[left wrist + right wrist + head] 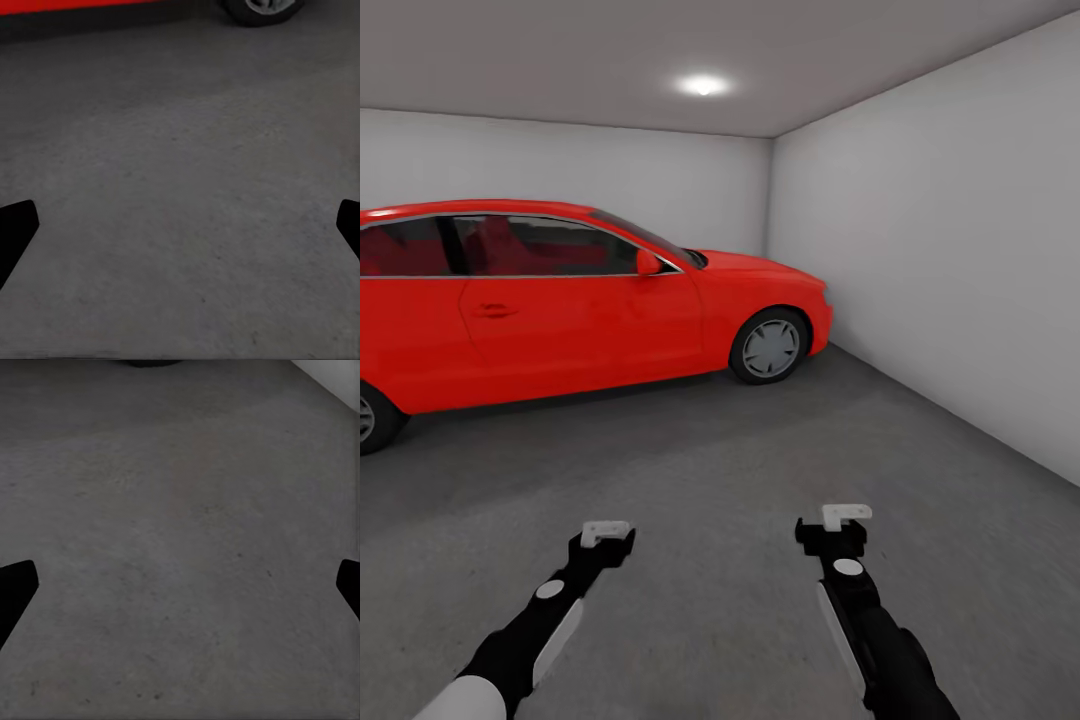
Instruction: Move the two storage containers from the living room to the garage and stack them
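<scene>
I am in the garage, with grey concrete floor (720, 470) stretching ahead of me. Both storage containers are out of view. My left gripper (606, 533) is held low over the floor at the lower left of the head view, open and empty. My right gripper (846, 516) hangs beside it at the lower right, also open and empty. In the left wrist view the dark fingertips (16, 229) sit far apart at the frame edges over bare concrete floor (180, 195). The right wrist view shows the same wide spread of fingertips (16, 589) above the floor (180, 555).
A red car (560, 300) stands across the back left, its front wheel (769, 347) toward the right wall. White walls (960, 250) close the room at the back and right. The car's tyre (262, 9) edges into the left wrist view.
</scene>
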Motion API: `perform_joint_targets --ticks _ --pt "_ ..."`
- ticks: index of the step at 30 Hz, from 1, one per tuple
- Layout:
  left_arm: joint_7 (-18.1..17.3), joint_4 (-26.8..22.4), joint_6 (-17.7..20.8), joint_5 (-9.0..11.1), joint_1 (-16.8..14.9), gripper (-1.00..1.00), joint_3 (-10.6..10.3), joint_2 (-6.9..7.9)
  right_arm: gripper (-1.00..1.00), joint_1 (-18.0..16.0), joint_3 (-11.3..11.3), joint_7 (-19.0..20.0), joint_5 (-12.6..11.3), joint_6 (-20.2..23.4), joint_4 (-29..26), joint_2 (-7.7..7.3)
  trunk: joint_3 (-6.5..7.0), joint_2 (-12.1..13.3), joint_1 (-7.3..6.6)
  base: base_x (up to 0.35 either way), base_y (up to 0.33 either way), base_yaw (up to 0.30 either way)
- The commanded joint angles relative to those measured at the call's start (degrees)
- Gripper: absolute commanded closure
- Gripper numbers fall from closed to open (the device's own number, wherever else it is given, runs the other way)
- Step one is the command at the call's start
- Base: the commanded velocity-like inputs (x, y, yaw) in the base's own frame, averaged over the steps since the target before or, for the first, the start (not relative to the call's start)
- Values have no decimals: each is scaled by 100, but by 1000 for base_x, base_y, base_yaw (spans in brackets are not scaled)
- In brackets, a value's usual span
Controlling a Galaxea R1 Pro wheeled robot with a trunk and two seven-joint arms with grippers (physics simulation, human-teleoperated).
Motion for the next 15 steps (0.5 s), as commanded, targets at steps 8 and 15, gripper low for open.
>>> perform_joint_targets --ticks 8,15 --pt "-217 290 -57 732 120 -100 -60 341 -100 -7 -8 -12 73 51 -5 18 -28 -4 0 202 66 18" --pt "-343 340 -67 803 140 -100 -80 369 -100 -6 58 -12 68 51 1 26 -83 -4 0 316 134 62"
